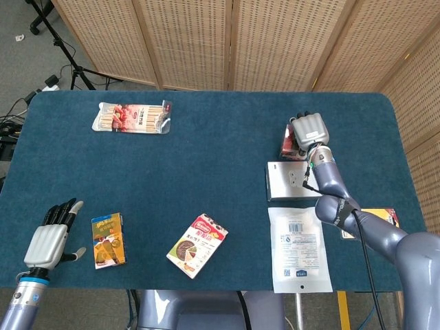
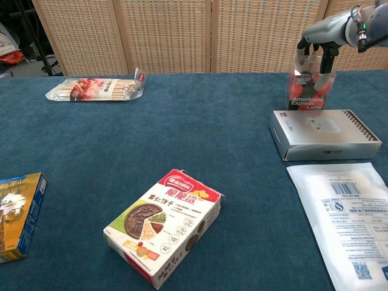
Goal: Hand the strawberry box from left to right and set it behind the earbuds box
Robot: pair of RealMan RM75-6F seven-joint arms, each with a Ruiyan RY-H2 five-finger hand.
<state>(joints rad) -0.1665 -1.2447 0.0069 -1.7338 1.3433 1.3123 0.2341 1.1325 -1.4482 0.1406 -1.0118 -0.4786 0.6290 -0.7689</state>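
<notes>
The strawberry box (image 2: 309, 91), red with a clear top, stands upright on the table right behind the silver earbuds box (image 2: 324, 133). My right hand (image 2: 339, 30) reaches down from above, and its fingers (image 2: 329, 59) grip the top edge of the box. In the head view the right hand (image 1: 309, 129) covers most of the strawberry box (image 1: 288, 143), which sits at the far edge of the earbuds box (image 1: 292, 180). My left hand (image 1: 51, 234) hovers at the front left of the table, fingers spread, holding nothing.
A packet of biscuit sticks (image 1: 132, 117) lies at the back left. A yellow-blue box (image 1: 108, 239) sits beside the left hand, and a cookie box (image 1: 197, 245) lies front centre. A white pouch (image 1: 299, 249) lies in front of the earbuds box. A yellow-red pack (image 1: 381, 218) shows under the right forearm.
</notes>
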